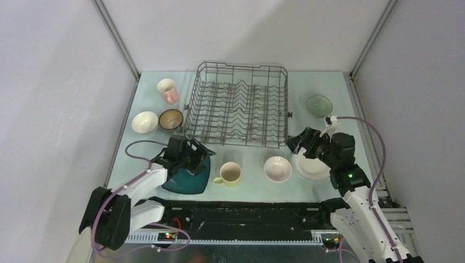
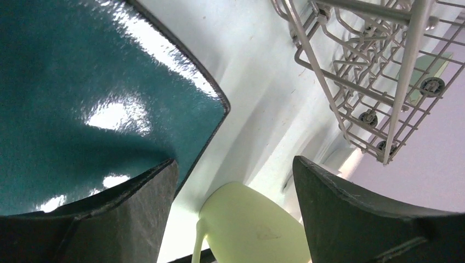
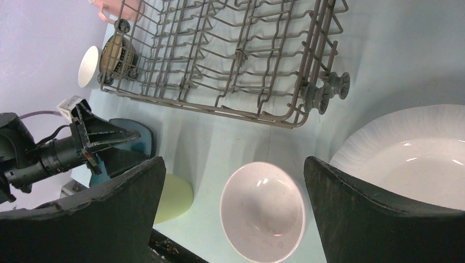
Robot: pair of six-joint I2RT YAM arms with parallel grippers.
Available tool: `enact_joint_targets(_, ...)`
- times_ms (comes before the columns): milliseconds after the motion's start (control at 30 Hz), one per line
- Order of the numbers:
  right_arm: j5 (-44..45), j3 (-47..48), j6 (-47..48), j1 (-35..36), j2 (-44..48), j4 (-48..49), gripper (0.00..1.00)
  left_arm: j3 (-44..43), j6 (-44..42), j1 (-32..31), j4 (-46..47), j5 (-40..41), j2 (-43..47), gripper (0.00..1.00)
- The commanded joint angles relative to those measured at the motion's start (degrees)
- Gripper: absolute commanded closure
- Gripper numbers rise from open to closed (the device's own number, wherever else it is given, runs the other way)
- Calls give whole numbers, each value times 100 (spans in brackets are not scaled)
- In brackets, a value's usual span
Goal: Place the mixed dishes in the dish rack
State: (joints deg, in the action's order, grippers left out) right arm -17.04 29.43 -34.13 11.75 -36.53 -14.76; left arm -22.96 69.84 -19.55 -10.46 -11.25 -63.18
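Rack, top view: grey-brown metal wire dish rack (image 1: 238, 104) stands at the far middle of the pale table (image 1: 334, 87)
Left cluster, top view: pink cup (image 1: 168, 90), left white bowl (image 1: 145, 121) and dark brown bowl (image 1: 171, 118) sit beside the dish rack
Right, top view: pale green bowl (image 1: 318, 105)
Front row, top view: teal square plate (image 1: 189, 181), yellow-green mug (image 1: 230, 173), near white bowl (image 1: 277, 168), white round plate (image 1: 310, 169)
Left gripper (image 1: 205, 153), left wrist view: fingers spread, clasping nothing; one overlaps the teal square plate's edge, contact unclear; yellow-green mug below
Right gripper (image 1: 291, 144), right wrist view: released wide; near white bowl lies between the fingers, white round plate beside one
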Motion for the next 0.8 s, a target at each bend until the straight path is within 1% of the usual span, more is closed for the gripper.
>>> enact_joint_targets(0, -276, 251, 133, 49, -19, 198, 0, 4, -577, -110, -91, 332, -369, 13)
enact_joint_targets(67, -414, 329, 261, 110, -88, 155, 0, -176, -771, -109, -120, 398, -453, 13)
enact_joint_targets(167, -477, 579, 528, 335, -266, -28, 3, -530, -1039, -103, -212, 359, -734, 12)
enact_joint_targets(300, -192, 887, 722, 1095, -627, -211, 6, -782, -1346, -102, -572, 484, -775, 12)
enact_joint_targets(333, 32, 941, 740, 1449, -781, -244, 8, -790, -1366, -102, -629, 620, -670, 12)
enact_joint_targets(367, 169, 1054, 783, 1810, -949, -271, 12, -791, -1398, -102, -746, 683, -604, 12)
enact_joint_targets(400, 529, 1112, 811, 2014, -1047, -351, 17, -786, -1414, -102, -799, 812, -469, 12)
enact_joint_targets(433, 721, 1230, 824, 2428, -1250, -387, 19, -771, -1430, -102, -907, 863, -406, 12)
enact_joint_targets(467, 1115, 1293, 850, 2622, -1352, -462, 23, -758, -1439, -95, -950, 914, -281, 12)
enact_joint_targets(500, 1308, 1418, 853, 3011, -1555, -494, 25, -733, -1456, -93, -1033, 931, -220, 12)
enact_joint_targets(533, 1702, 1479, 859, 3181, -1654, -552, 28, -726, -1469, -89, -1075, 936, -109, 12)
enact_joint_targets(567, 1861, 1581, 862, 3507, -1864, -566, 30, -716, -1490, -85, -1141, 945, -51, 12)
enact_joint_targets(667, 2415, 1803, 806, 4010, -2303, -579, 37, -759, -1604, -65, -1325, 985, 284, 11)
enact_joint_targets(767, 2586, 1965, 725, 4402, -2848, -530, 42, -987, -1998, -49, -1698, 1066, 699, 9)
